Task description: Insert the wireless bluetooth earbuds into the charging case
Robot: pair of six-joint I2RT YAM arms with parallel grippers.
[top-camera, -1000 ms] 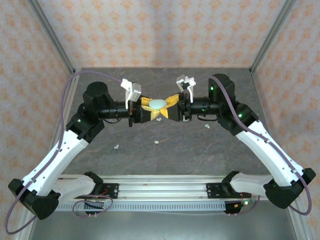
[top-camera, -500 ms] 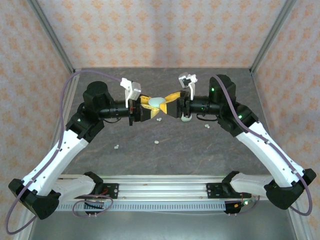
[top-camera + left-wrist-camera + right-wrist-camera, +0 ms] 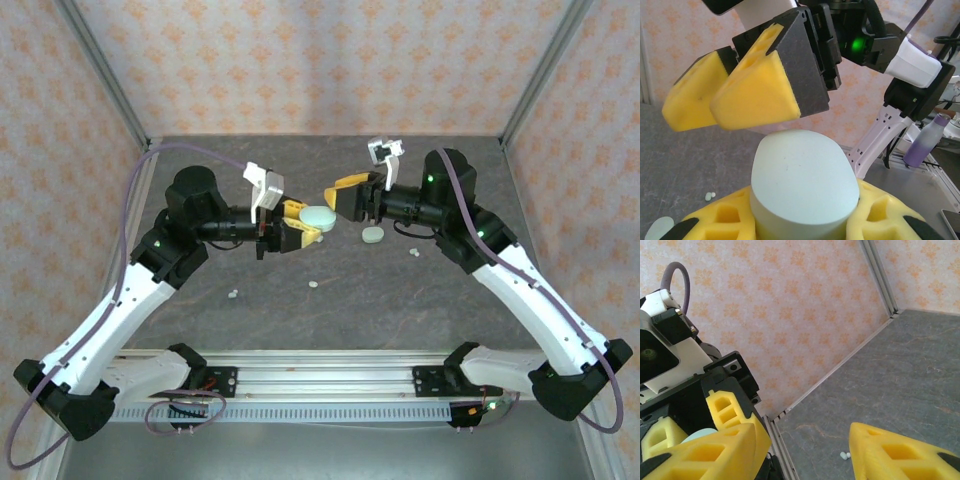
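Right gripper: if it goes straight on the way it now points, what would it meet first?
Most likely the mint charging case held by the left gripper, close ahead; depth is unclear.

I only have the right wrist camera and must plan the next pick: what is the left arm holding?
Observer: The left fingers are shut on a mint oval case, held off the table.
Operator: Anything lying near my wrist?
Observer: A small mint disc lies on the table, in the top view just nearside of your open right fingers.
Operator: And the loose earbuds?
Observer: Loose earbuds lie mid-table, more right of the disc, more further left.
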